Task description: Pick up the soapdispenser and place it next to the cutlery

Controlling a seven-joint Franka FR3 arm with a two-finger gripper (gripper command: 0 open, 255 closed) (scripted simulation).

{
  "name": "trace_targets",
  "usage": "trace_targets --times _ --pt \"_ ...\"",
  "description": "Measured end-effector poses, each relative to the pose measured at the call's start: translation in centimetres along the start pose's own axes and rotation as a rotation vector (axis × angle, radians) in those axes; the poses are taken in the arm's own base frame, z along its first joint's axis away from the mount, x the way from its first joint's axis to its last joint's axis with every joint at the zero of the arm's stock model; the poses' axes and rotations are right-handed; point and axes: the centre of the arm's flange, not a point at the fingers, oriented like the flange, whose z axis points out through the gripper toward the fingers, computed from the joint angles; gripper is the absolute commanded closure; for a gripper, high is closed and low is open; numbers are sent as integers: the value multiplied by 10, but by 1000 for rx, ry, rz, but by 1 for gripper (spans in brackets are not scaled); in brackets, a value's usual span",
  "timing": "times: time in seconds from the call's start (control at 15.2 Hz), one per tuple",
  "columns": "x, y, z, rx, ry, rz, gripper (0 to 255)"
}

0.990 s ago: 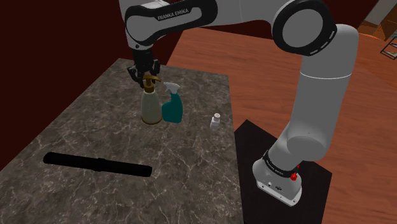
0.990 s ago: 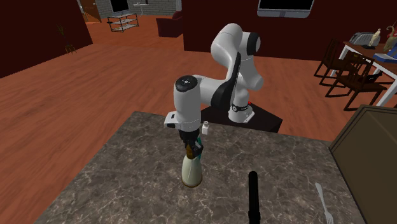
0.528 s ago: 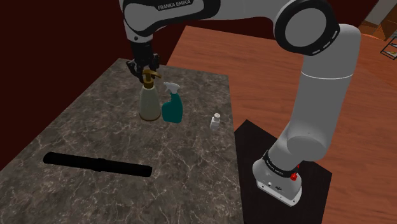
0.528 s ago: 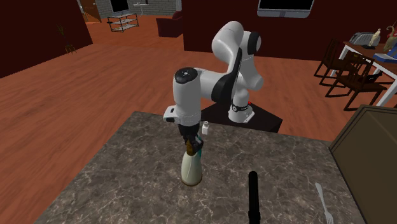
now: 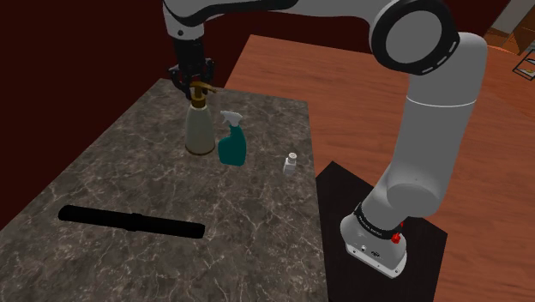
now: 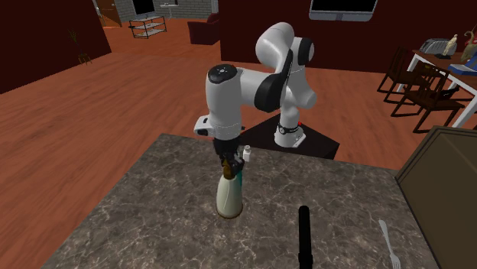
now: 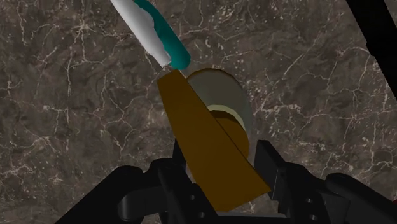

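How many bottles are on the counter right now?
3: the soap dispenser in the jaws, the teal spray bottle beside it, the small white bottle nearer the stand.

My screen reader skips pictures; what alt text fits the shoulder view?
The white arm's black hand clasps the brown pump of an upright cream soap dispenser at a dark marbled table. A teal spray bottle stands beside it, a small white bottle further off, a black rod nearer the camera.

tool (image 5: 196,83) risen, clamped on soap dispenser (image 5: 200,133); dispenser lifted slightly, further from spray bottle (image 5: 232,144)
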Motion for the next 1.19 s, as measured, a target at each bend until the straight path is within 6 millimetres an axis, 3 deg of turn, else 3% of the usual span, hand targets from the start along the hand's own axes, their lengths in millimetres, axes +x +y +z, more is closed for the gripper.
trace_targets --times 0.4,1.19 --pt "-6 -1 -24 0 0 0 255" --pt "-116 -109 -26 0 0 -2 255"
